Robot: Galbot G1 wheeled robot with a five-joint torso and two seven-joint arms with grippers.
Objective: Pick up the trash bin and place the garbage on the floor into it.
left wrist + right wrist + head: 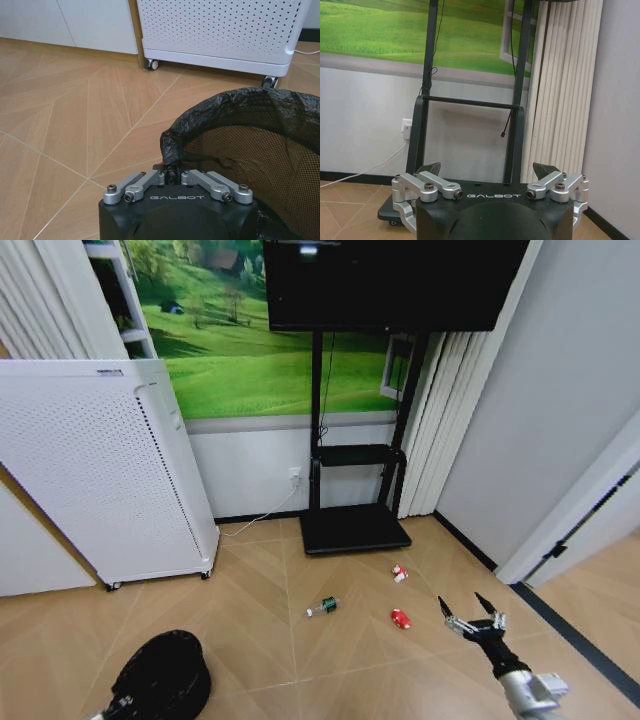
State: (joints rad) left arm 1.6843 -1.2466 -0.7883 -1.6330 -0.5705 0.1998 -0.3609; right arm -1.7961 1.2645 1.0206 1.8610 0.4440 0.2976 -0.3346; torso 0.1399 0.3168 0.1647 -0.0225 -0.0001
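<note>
The trash bin [160,675], black with a black liner, sits low at the left in the head view, held at its rim. In the left wrist view my left gripper [172,173] is shut on the lined rim of the trash bin [250,145]. The garbage lies on the wood floor ahead: a clear little bottle with a green label [323,607], a red-and-white packet [400,573] and a red can-like piece [401,619]. My right gripper [460,598] hangs open just right of the red piece, above the floor. In the right wrist view the right gripper [487,169] has nothing between its jaws.
A tall white perforated appliance [100,470] on castors stands at the left, also seen as the appliance [215,30] behind the bin. A black TV stand [355,528] stands against the far wall, with a white cable [262,515] running to a socket. A grey wall and a doorway close off the right.
</note>
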